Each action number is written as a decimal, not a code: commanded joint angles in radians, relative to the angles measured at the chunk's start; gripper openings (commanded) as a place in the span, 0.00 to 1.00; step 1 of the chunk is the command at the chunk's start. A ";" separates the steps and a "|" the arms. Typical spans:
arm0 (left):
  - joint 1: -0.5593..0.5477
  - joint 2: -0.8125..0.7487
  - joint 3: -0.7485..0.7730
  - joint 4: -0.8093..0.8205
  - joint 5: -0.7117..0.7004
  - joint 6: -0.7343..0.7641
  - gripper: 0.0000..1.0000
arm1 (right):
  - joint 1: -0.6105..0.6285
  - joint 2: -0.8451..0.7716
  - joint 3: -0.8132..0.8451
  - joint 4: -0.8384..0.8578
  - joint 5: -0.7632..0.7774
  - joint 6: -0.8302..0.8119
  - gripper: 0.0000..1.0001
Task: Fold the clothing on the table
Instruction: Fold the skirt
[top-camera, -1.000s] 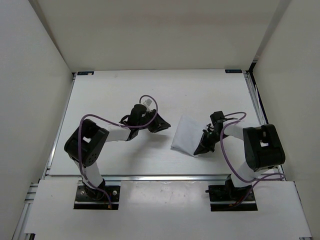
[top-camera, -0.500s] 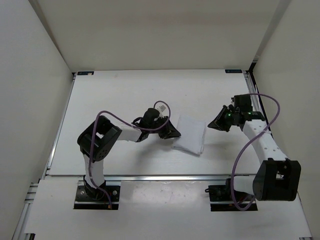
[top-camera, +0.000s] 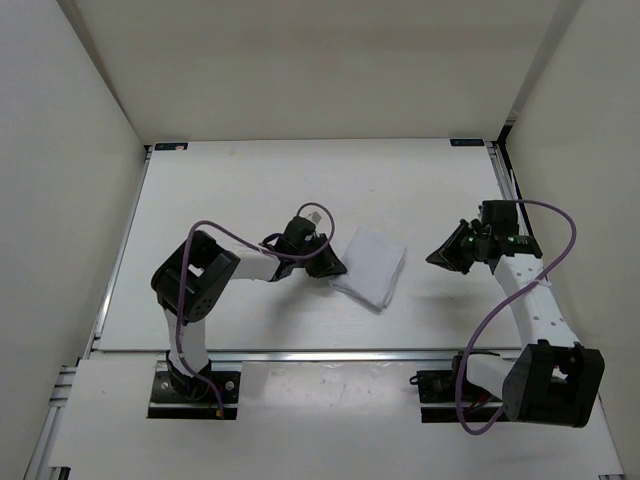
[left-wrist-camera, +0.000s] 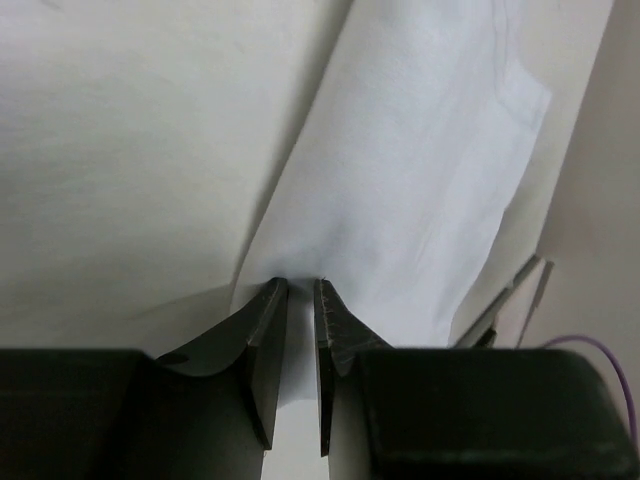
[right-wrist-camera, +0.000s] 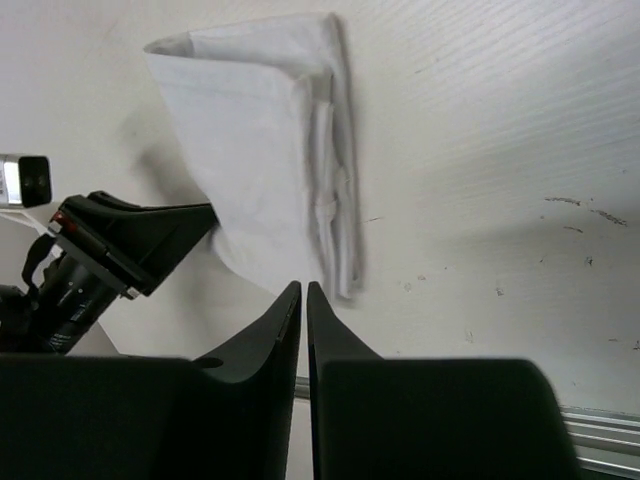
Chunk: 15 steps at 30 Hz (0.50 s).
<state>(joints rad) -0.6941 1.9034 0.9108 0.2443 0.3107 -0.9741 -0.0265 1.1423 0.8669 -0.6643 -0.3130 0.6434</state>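
clothing (top-camera: 370, 266): folded, middle of bench (top-camera: 230, 190) | left jaws: narrow gap on its 9 o'clock edge, pinching or not, can't tell tbh | right jaws: near-closed, empty, apart at 3 o'clock

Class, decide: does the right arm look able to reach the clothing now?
Likely yes: the right fingers point at the clothing across bare table; the left fingers sit only at its opposite edge.
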 joint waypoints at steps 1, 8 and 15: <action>0.062 -0.056 -0.056 -0.178 -0.199 0.097 0.30 | -0.026 -0.021 -0.006 -0.020 -0.005 -0.007 0.10; 0.201 -0.168 -0.131 -0.166 -0.196 0.115 0.32 | -0.004 0.019 0.030 0.003 -0.005 -0.018 0.10; 0.219 -0.360 -0.077 -0.192 -0.042 0.199 0.45 | 0.045 0.036 0.044 0.037 -0.006 -0.014 0.15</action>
<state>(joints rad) -0.4686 1.6821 0.7940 0.1139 0.2180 -0.8585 -0.0013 1.1797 0.8734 -0.6559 -0.3138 0.6395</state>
